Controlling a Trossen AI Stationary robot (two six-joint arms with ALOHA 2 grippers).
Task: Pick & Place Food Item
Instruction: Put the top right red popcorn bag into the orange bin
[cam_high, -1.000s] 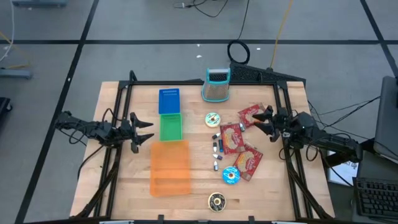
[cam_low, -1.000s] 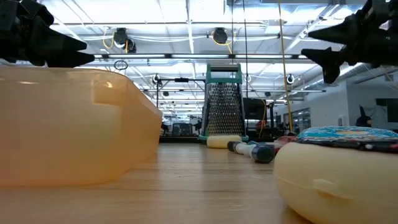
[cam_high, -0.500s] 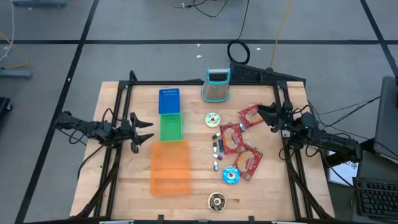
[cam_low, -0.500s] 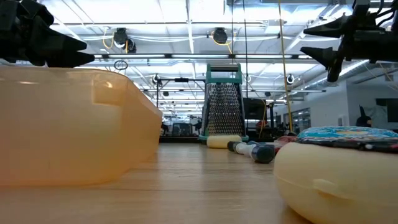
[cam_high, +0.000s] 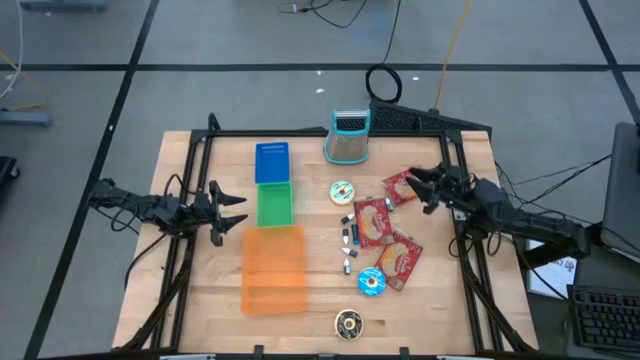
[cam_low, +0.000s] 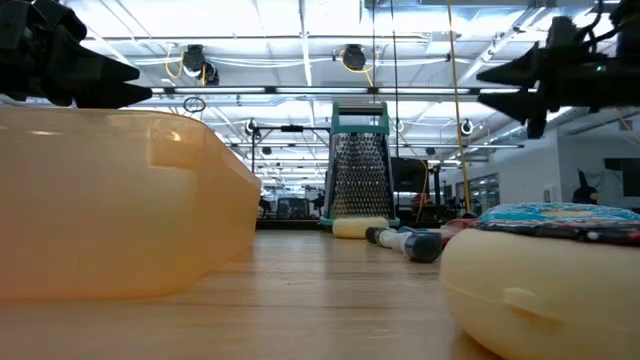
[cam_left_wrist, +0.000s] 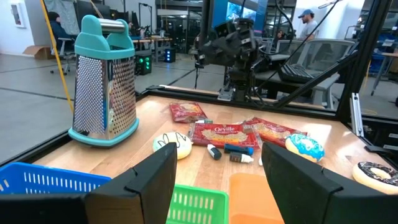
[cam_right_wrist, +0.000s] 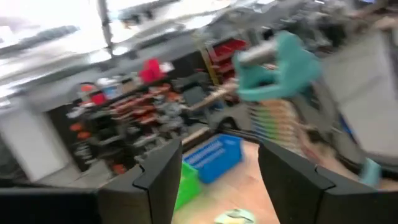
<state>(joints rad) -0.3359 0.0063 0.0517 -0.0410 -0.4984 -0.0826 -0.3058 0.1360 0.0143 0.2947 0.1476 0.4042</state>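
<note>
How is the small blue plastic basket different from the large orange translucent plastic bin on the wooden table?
The blue basket is small and has solid colour; the orange bin is much larger and translucent. The blue basket lies at the far end of the row, and the orange bin at the near end. Both are rectangular, open on top and look empty.

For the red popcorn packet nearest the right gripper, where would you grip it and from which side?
The red popcorn packet lies flat on the table, so I'd probably pinch a free edge from above. Its edge toward the grater looks clear, while its near side sits close to the next packet. The right gripper, open, hangs by it; the left gripper waits open beside the green basket.
</note>
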